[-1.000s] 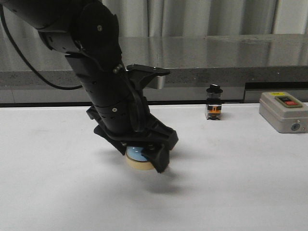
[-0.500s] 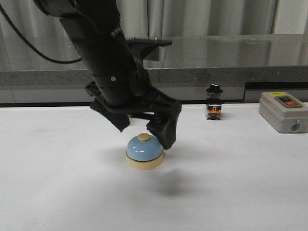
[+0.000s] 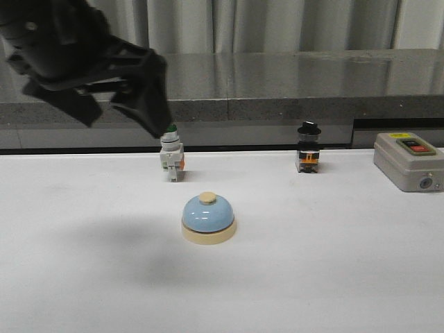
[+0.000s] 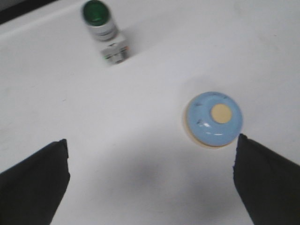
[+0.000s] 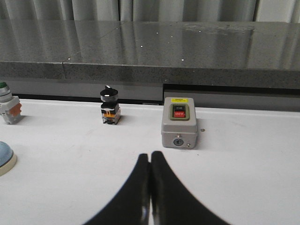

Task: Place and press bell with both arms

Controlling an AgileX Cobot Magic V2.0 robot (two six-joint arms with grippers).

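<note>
The bell (image 3: pixel 208 217), with a light-blue dome, cream base and cream button, stands upright on the white table (image 3: pixel 333 277) near the middle. My left gripper (image 3: pixel 123 118) hangs open and empty, high above the table, up and to the left of the bell. In the left wrist view the bell (image 4: pixel 214 119) lies close to one fingertip of the open gripper (image 4: pixel 151 140), well below it. My right gripper (image 5: pixel 150 155) is shut and empty, high over the table; the bell's edge (image 5: pixel 5 157) shows far to its side. The right gripper is out of the front view.
A green-capped white switch (image 3: pixel 171 156) stands behind the bell. A black-knobbed switch (image 3: pixel 308 156) and a grey box with red and black buttons (image 3: pixel 408 159) stand at the back right. A grey stone ledge (image 3: pixel 312 83) runs along the back.
My left gripper opened off the bell, then rose and swung up and to the left. The bell stayed on the table. The green-capped switch came into view.
</note>
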